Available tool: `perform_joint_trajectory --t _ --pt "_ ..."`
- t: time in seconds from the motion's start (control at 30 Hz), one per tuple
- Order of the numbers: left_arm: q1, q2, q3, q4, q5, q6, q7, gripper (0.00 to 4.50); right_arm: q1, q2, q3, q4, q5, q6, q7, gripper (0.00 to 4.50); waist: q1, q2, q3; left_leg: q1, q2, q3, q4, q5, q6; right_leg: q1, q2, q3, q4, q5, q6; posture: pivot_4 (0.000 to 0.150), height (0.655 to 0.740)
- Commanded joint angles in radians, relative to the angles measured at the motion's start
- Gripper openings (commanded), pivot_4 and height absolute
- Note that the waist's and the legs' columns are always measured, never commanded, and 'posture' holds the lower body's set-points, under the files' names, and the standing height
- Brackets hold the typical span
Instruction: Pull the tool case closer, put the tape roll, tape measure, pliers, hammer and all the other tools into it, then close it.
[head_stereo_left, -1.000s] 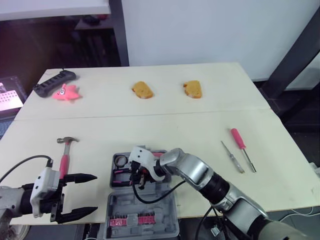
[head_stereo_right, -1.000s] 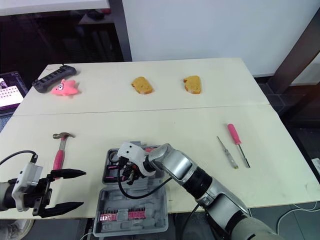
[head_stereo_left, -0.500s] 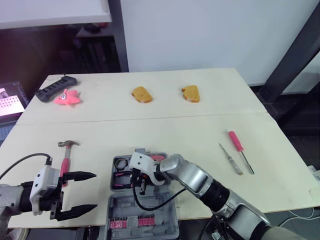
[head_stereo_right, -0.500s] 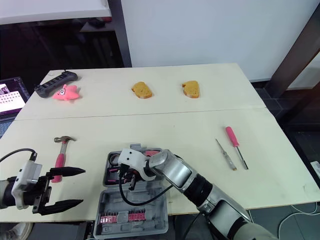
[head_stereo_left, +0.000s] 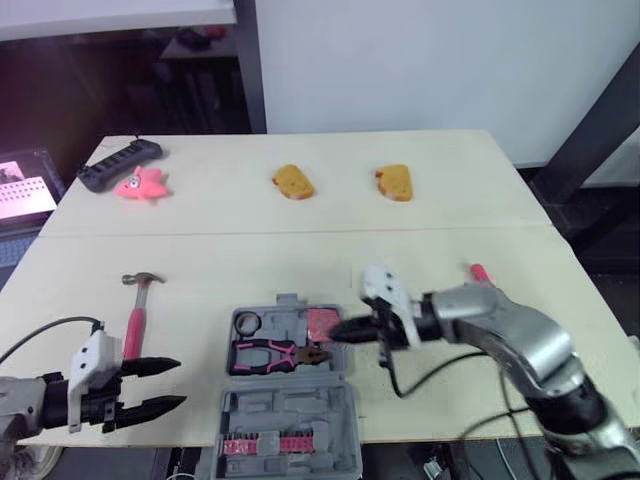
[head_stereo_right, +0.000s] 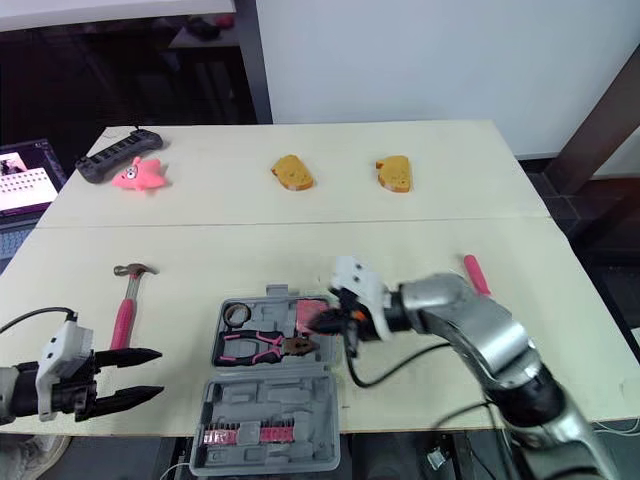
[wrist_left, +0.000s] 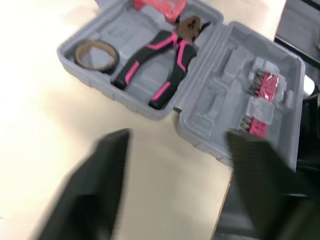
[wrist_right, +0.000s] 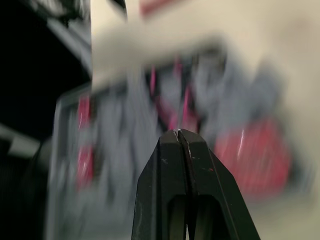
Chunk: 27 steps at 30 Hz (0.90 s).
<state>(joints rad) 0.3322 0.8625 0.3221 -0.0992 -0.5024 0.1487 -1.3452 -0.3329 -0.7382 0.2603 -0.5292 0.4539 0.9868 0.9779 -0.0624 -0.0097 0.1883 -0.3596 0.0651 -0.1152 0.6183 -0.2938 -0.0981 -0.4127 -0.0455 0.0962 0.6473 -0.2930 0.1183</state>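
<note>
**Right wrist view: right gripper (wrist_right: 178, 132) pinched shut and empty beside the half-filled tool case (head_stereo_left: 290, 410)**

The right gripper's two black fingers are pressed flat together with nothing between them. Its tips hover at the edge of the open case's tray. Just past the tips lies a red block (head_stereo_left: 322, 322), which I take to be the tape measure, in the nearest compartment. The pliers (head_stereo_left: 275, 352) are next, lying flat in their moulded slot with the pink handles pointing away from the gripper. The tape roll (head_stereo_left: 246, 322) sits in the tray corner furthest from it. The lid lies open on the tray's near side, toward the table's (head_stereo_left: 200, 250) front edge, and holds a strip of pink bits (head_stereo_left: 265, 443).

Behind the right arm, on the side away from the case, a pink screwdriver (head_stereo_right: 475, 273) is on the table outside the case.

The left gripper (head_stereo_left: 178, 383) hovers across the case from the right one. Its fingers are spread wide and hold nothing. The hammer (head_stereo_left: 135, 310) lies on the table beside it, handle end close to one finger.

As I judge it, the case has been pulled close and three tools are stowed. The hammer and the screwdriver have yet to go in, and the lid has yet to be shut. That puts the job roughly at its midpoint.
</note>
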Motion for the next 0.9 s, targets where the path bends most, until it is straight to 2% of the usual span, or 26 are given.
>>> perform_joint_trajectory --t 0.03,0.1,0.13,0.4,0.57,0.9 --pt "-0.055 -0.01 -0.064 0.012 0.053 -0.006 0.04 1.16 0.064 -0.105 0.081 0.017 -0.12 -0.106 -0.008 0.0 -0.002 -0.001 0.001 0.0 0.0 0.0 0.0 0.0 0.0 0.0 0.0 0.0 0.0 0.0 0.0 0.15 0.74" --pt "-0.087 -0.025 -0.112 0.036 0.095 -0.015 0.064 0.14 0.088 -0.1 0.131 0.063 -0.155 -0.115 -0.034 0.0 -0.009 -0.003 0.002 0.0 0.0 0.0 0.002 0.0 0.0 0.0 0.0 0.0 0.0 0.001 -0.001 0.15 0.74" --pt "-0.092 -0.024 -0.144 0.044 0.122 -0.015 0.068 0.06 0.096 -0.083 0.157 0.09 -0.181 -0.13 -0.058 0.0 -0.011 -0.003 0.002 0.001 0.0 0.001 0.003 0.0 0.0 0.001 0.0 0.001 0.0 0.001 -0.001 0.15 0.74" --pt "-0.149 -0.057 -0.274 0.128 0.244 -0.075 0.122 0.06 0.076 0.038 0.259 0.13 -0.244 -0.089 -0.139 0.0 -0.001 -0.006 0.004 0.001 0.0 0.001 0.005 0.0 0.0 0.002 0.001 0.002 0.001 0.002 -0.002 0.15 0.74" --pt "-0.243 -0.163 -0.37 0.128 0.317 -0.112 0.216 0.06 0.043 0.115 0.325 0.133 -0.269 -0.045 -0.176 0.0 0.003 -0.007 0.003 0.003 0.0 0.001 0.008 0.0 0.0 0.005 0.001 0.001 0.002 0.002 -0.003 0.15 0.74" --pt "-0.344 -0.218 -0.398 0.211 0.359 -0.109 0.242 0.06 -0.043 0.185 0.297 0.212 -0.318 -0.028 -0.217 0.0 0.005 -0.005 -0.003 0.006 0.0 0.0 0.009 0.0 -0.001 0.008 0.001 0.001 0.002 0.005 -0.004 0.15 0.74"
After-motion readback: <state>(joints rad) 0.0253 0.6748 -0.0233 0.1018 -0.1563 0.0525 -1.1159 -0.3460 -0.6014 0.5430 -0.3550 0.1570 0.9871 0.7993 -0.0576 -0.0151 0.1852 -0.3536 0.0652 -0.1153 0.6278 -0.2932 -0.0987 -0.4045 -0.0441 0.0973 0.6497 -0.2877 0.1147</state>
